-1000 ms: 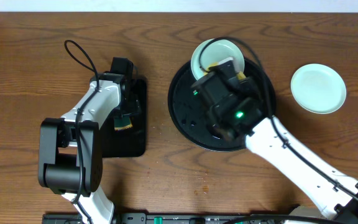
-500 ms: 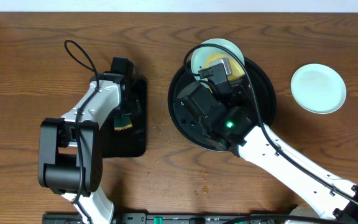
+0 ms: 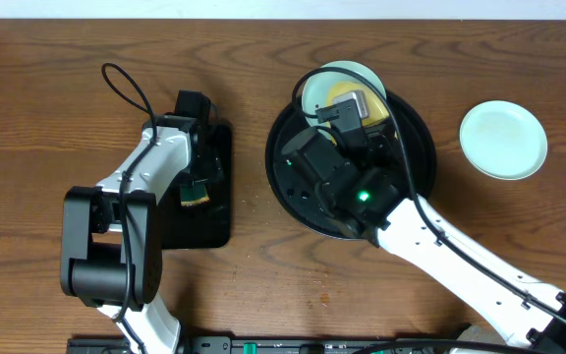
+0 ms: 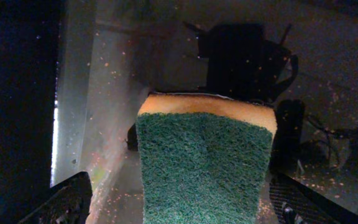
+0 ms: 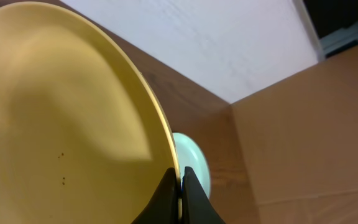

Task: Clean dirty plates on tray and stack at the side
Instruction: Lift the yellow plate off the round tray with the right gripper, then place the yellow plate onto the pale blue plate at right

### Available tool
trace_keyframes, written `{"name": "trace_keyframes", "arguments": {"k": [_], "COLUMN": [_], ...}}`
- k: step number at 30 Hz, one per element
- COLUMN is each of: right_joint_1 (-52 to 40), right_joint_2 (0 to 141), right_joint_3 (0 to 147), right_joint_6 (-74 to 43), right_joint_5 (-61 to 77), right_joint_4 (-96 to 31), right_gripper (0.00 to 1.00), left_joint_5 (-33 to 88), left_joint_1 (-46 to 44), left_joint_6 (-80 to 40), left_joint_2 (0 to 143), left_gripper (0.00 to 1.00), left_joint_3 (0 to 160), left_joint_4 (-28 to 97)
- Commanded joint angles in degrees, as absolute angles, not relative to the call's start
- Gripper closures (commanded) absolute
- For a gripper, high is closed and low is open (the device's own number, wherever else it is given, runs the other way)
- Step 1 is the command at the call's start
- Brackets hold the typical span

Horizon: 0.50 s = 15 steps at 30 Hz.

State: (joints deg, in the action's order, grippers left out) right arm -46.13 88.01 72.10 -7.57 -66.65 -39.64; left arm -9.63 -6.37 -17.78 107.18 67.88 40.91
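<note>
My right gripper (image 3: 350, 108) is shut on the rim of the pale yellow plate (image 3: 341, 95) and holds it tilted over the far part of the round black tray (image 3: 277, 183). In the right wrist view the fingers (image 5: 180, 178) pinch the yellow plate (image 5: 61, 118) at its edge. A mint-blue plate (image 3: 362, 72) lies under it at the tray's far rim. A second mint-blue plate (image 3: 503, 140) sits on the table to the right, and also shows in the right wrist view (image 5: 195, 163). My left gripper (image 3: 197, 185) is open around a sponge (image 4: 204, 162).
The green and yellow sponge (image 3: 197, 195) lies on a rectangular black tray (image 3: 210, 224) at the left. A white wall and a cardboard box (image 5: 309, 137) stand beyond the table's far right.
My right gripper has turned and tilted the yellow plate up off the mint-blue plate; it is still moving. The left arm has not moved.
</note>
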Motion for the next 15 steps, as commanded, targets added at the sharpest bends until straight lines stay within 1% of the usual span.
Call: {"name": "trace_keyframes", "arguments": {"k": [1, 2, 6, 9, 11, 13, 15], "right_joint_1": [-43.6, -43.4, -41.7, -40.8, -40.5, -39.3, -37.3], "right_joint_2": [87.2, 87.2, 87.2, 87.2, 87.2, 87.2, 87.2], "right_joint_3": [73.4, 73.4, 73.4, 73.4, 73.4, 73.4, 73.4], "right_joint_6": [-11.5, -10.9, -11.9, -12.0, -10.4, -11.9, -13.0], "right_joint_5": [-57.5, -54.7, -55.8, -48.8, -50.6, -55.1, -53.2], "right_joint_4": [-39.7, -40.2, -41.4, -40.3, -41.4, -42.2, -41.7], "right_gripper": [0.99, 0.99, 0.99, 0.99, 0.99, 0.99, 0.99], "left_joint_5": [-10.8, -10.8, -10.8, -10.8, -10.8, -10.8, -10.8], "left_joint_1": [-6.1, -6.1, -6.1, -6.1, -6.1, -6.1, -6.1], "left_joint_6": [-17.3, -17.3, -17.3, -17.3, -17.3, -17.3, -17.3], "left_joint_2": [107.3, 107.3, 107.3, 107.3, 107.3, 107.3, 107.3], "left_gripper": [0.09, 0.09, 0.09, 0.09, 0.09, 0.09, 0.09], "left_joint_3": [67.5, 67.5, 67.5, 67.5, 67.5, 67.5, 67.5], "left_joint_4": [41.1, 41.1, 41.1, 41.1, 41.1, 41.1, 41.1]}}
